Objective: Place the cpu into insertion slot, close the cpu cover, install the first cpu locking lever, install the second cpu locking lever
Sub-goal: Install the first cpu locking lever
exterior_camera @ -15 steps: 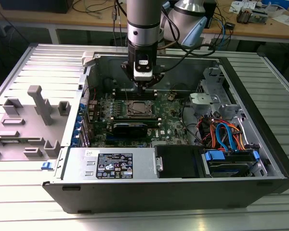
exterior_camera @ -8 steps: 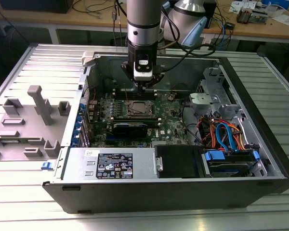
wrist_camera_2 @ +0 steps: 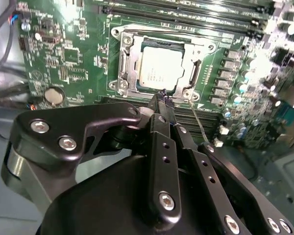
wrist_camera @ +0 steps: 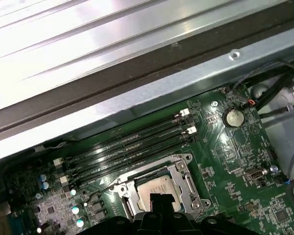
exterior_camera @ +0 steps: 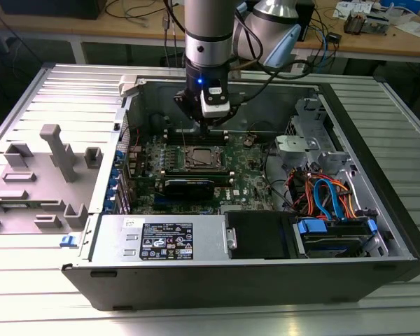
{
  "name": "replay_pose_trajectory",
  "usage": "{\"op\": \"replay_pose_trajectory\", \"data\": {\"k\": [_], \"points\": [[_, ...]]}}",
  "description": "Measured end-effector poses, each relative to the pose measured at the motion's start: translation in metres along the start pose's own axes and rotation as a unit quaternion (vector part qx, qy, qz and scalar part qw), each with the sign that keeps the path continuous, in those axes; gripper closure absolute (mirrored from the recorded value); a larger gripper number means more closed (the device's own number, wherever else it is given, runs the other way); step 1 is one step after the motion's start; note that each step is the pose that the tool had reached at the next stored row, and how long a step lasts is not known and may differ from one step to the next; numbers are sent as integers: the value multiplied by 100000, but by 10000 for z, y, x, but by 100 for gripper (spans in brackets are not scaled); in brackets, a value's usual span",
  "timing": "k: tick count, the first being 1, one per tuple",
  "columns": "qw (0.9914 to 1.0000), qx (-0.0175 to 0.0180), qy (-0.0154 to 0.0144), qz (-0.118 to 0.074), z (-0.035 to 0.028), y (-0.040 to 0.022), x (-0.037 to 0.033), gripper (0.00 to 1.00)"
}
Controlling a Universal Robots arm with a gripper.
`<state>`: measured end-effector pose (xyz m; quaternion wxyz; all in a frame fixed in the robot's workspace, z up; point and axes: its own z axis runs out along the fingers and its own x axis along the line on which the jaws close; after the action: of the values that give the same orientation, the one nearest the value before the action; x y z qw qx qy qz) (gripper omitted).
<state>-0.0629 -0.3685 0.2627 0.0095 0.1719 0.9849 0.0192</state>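
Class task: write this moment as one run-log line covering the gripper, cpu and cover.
gripper: shut, tips at edge of insertion slot | cpu: seated in slot | cpu cover: flat around cpu

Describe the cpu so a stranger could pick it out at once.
Inside the open computer case lies a green motherboard. Beside its long black memory slots sits a silvery frame, the cpu cover; the cpu is the flat pale-grey square showing through its cut-out.
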Motion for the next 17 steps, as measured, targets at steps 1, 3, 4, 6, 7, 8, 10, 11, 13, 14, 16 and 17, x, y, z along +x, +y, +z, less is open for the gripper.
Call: {"op": "replay_pose_trajectory", "data": {"k": [1, 3, 4, 6, 7, 8, 10, 11, 13, 14, 16, 17], "points": [[99996, -10, 34, -863, 0, 0, 0, 89], [99963, -33, 110, -2705, 0, 0, 0, 89], [99924, -45, 162, -3889, 0, 0, 0, 89], [99766, -86, 279, -6826, 0, 0, 0, 89], [99712, -91, 311, -7584, 0, 0, 1, 89], [99657, -100, 335, -8267, 0, -2, 2, 89], [99652, -102, 343, -8322, 0, -2, 3, 89], [99652, -101, 342, -8322, 0, -2, 3, 89], [99653, -99, 344, -8318, 0, -3, 3, 89], [99653, -100, 342, -8316, 0, -2, 3, 89], [99653, -98, 345, -8316, 0, -2, 3, 89], [99653, -100, 345, -8317, 0, -2, 3, 89]]}}
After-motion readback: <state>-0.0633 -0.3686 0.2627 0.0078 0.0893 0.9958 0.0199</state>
